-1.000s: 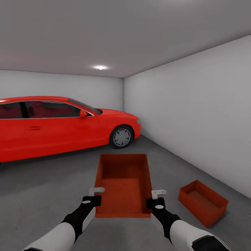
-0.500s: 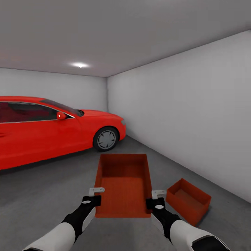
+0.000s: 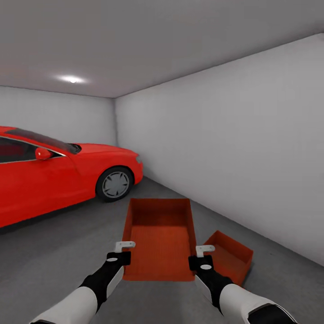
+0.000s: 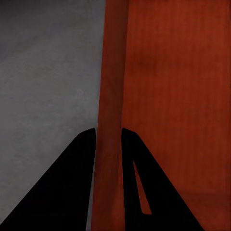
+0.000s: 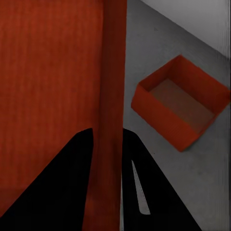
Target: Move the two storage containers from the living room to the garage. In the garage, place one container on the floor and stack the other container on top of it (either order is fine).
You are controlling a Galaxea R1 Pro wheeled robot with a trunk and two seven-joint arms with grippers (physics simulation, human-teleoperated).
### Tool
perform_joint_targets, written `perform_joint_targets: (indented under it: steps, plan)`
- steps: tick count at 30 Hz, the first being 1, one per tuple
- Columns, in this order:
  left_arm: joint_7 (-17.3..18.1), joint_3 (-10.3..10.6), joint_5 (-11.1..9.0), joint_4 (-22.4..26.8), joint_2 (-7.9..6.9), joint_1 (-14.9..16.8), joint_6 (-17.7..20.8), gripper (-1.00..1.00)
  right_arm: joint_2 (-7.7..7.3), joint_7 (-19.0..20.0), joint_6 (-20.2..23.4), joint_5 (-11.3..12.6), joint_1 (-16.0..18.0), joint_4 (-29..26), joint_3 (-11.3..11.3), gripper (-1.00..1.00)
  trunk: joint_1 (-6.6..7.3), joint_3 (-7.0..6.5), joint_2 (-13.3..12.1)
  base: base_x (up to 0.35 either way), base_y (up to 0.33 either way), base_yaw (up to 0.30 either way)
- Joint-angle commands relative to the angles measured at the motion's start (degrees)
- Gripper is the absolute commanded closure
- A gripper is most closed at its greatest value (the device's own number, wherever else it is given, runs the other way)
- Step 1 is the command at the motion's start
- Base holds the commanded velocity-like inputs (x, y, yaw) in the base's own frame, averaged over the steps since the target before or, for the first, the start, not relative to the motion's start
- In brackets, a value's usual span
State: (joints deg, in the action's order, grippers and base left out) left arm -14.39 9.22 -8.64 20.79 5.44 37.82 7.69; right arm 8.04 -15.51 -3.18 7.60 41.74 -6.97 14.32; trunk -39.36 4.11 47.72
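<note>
Held container [image 3: 159,238]: orange-red, open-topped, carried in front of the robot above the concrete floor [image 3: 54,252]. Left gripper [image 3: 120,253] is clamped on its left wall, one finger each side, as the left wrist view confirms. Right gripper [image 3: 202,255] is pinched likewise on the right wall. Second container [image 3: 229,256] rests on the floor near the white wall [image 3: 234,148], just right of the held one. Red car [image 3: 58,175] at left. No legible writing or labels
</note>
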Motion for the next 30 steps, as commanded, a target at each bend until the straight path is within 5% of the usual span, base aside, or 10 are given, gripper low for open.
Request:
perform_joint_targets:
  steps: [1, 30]
  plan:
    - [-1.52, -1.58, -3.58, 0.92, -0.02, 0.06, -0.57, 1.00, 1.80, 0.04, -0.20, 1.20, 0.01, 0.12, -1.05, 1.00, -0.05, 0.10, 0.07, 0.322, 0.000, -0.288]
    - [-1.52, -1.58, -3.58, 0.92, -0.08, 0.06, -0.57, 1.00, 1.80, 0.04, -0.21, 1.28, 0.01, 0.11, -1.05, 1.00, -0.05, 0.10, 0.07, 0.322, 0.000, -0.289]
